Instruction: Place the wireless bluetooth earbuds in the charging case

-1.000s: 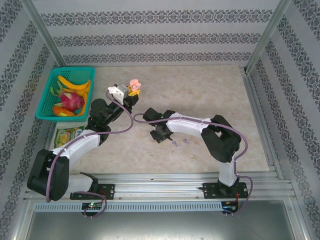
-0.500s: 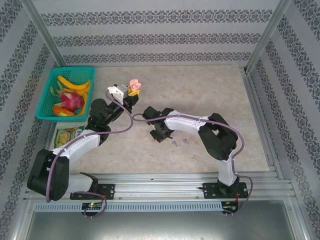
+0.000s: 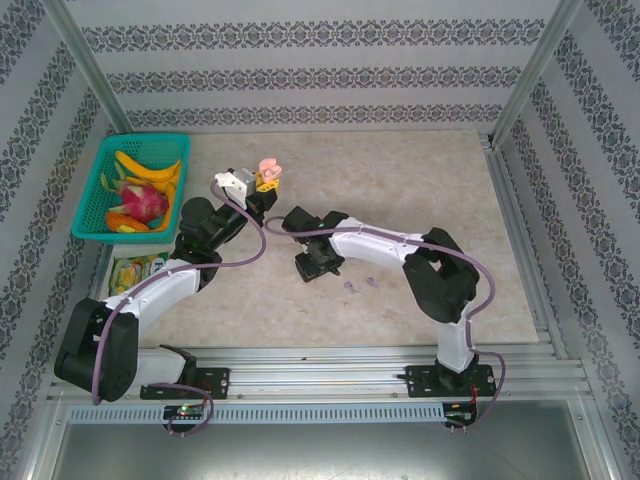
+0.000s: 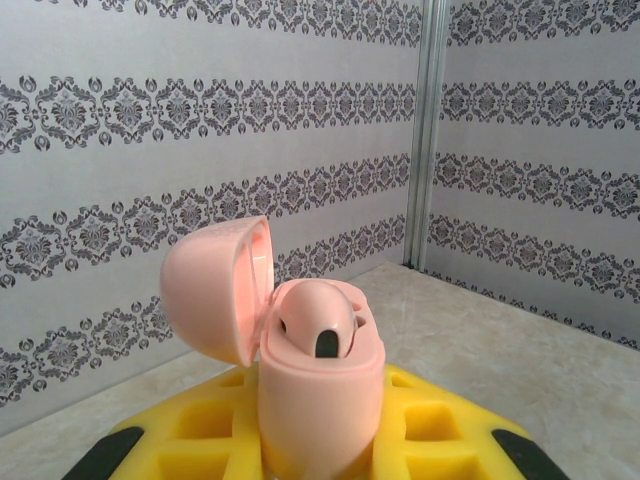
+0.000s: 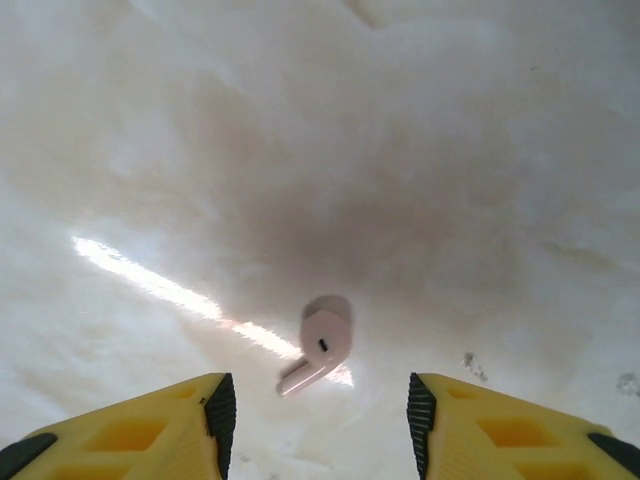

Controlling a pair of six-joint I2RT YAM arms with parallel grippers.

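Compared with a second before, the right arm had swung a little toward the left edge of the surface, and the right end effector had carried with it. Its yellow fingers, which had been close together, now stood moderately wide and held nothing. The left arm and the two small purple pieces near the middle of the surface had not shifted.

In the right wrist view, a pale pink earbud lay on the bare surface just ahead of the right end effector. It sat in line with the gap between the fingertips, touching neither, with its stem pointing toward the left finger.

The left end effector was clamped on the pink charging case and held it upright above the left half of the surface, toward the far edge. In the left wrist view the charging case stood between that end effector's yellow fingers, with its lid hinged open to the left. A seated earbud showed in its mouth.

A green fruit basket stood by the far-left corner.
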